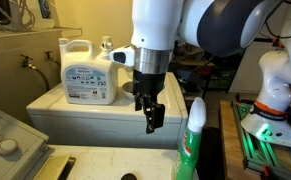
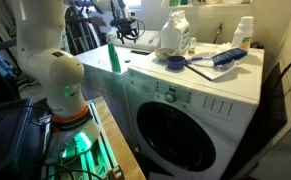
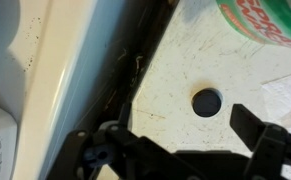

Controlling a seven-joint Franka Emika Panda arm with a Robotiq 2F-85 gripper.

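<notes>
Open air under gripper (image 1: 148, 118), green bottle (image 1: 192, 140) near, white washer (image 1: 85, 118) beside

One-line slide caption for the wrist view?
Open gripper over a speckled surface with a dark disc on it; green bottle top right.

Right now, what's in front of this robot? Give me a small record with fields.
Place: laundry corner with a white washing machine
Hand: open, empty, hanging above a speckled surface
Under the hand: a small dark disc on that surface
Nearby: green bottle, upright
On the washing machine: white detergent jug with a white cap
</notes>
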